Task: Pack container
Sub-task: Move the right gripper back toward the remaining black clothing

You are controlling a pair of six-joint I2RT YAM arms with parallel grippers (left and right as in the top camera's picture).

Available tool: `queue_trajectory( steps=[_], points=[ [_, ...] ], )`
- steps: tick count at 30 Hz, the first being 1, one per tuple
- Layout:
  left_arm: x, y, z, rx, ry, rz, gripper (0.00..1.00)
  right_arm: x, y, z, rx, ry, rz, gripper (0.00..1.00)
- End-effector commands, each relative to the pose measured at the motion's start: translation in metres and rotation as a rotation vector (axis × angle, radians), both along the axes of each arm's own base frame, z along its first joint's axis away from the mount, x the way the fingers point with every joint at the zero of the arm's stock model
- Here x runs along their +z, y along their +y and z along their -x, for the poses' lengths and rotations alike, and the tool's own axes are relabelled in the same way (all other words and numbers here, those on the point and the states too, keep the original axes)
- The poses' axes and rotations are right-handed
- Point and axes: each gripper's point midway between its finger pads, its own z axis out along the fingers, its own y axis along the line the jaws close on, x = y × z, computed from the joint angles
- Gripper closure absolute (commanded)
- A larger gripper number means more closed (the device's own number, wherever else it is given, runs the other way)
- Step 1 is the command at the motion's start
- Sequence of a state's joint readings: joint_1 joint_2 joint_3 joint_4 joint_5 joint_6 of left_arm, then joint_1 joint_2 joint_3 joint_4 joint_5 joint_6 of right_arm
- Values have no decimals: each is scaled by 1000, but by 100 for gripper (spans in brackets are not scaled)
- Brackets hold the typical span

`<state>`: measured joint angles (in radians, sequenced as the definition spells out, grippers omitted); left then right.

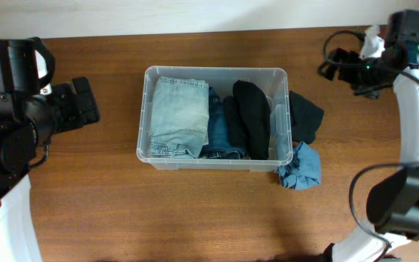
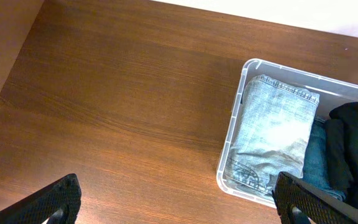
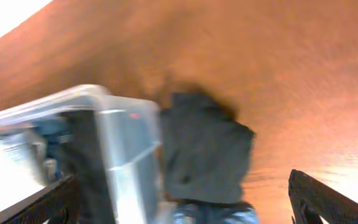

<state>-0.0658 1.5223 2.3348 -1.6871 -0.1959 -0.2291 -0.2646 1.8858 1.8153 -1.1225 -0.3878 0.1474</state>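
Though blur smears container (image 3: 122, 155), left fingers (image 2: 55, 202), right fingers (image 3: 319, 199) spread wide, empty.

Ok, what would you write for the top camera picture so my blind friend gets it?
A clear plastic container sits on a brown wooden table, holding folded light jeans, darker blue jeans and black clothes. A dark garment and a crumpled blue cloth lie outside its right end. The left arm and right arm are at the sides.
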Motion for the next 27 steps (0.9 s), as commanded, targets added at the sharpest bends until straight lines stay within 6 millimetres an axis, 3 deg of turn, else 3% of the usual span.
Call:
queue_trajectory(
  steps=[1, 3, 7, 13, 16, 17, 18, 20, 21, 24, 25, 27],
  points=[
    [3, 3, 1, 17, -11, -1, 1, -60, -4, 12, 19, 145, -50, 1],
    [3, 3, 1, 17, -11, -1, 1, -95, -2, 19, 22, 228, -74, 1],
    [3, 3, 1, 17, -11, -1, 1, -136, 2, 26, 78, 287, -96, 1],
    [3, 3, 1, 17, -11, -1, 1, -170, 33, 30, 205, 207, -251, 2],
    [3, 3, 1, 17, -11, -1, 0, -187, 49, 37, 220, 159, -336, 14],
    [3, 3, 1, 17, -11, -1, 1, -190, 53, 39, 224, 148, -356, 22],
    [3, 3, 1, 17, -10, -1, 1, -193, 57, 42, 227, 136, -380, 39],
    [3, 3, 1, 17, -10, -1, 1, -193, 58, 43, 225, 139, -390, 66],
    [3, 3, 1, 17, -10, -1, 1, -188, 56, 41, 206, 142, -394, 73],
    [3, 3, 1, 17, -10, -1, 1, -158, 47, 32, 185, 113, -386, 73],
    [3, 3, 1, 17, -11, -1, 1, -132, 42, 25, 188, 70, -367, 73],
    [3, 3, 1, 17, -10, -1, 1, -97, 39, 17, 198, 10, -340, 73]
  ],
)
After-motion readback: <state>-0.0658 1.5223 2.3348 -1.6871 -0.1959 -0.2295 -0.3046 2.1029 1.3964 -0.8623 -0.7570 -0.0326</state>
